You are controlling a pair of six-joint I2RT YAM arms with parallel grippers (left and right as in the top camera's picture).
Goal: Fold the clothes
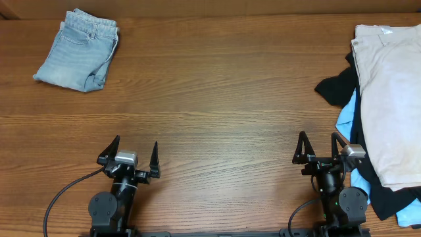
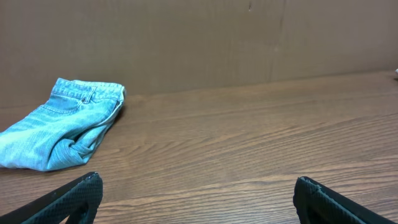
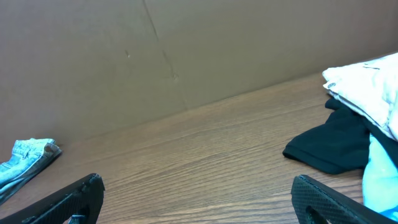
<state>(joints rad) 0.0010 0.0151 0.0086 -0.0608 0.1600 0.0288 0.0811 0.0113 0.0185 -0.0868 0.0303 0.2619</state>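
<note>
Far left, faded light-blue denim shorts point(image 1: 77, 49) lie folded; the cream, black and blue cloth heap point(image 1: 395, 99) waits; left pincer point(image 1: 136, 141) and right pincer point(image 1: 318, 135) gape empty.

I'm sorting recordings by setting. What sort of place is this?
Probably a lab bench, not a home: a wood-grain table, a plain cardboard backdrop, and folded denim shorts staged apart from a clothes heap.
</note>
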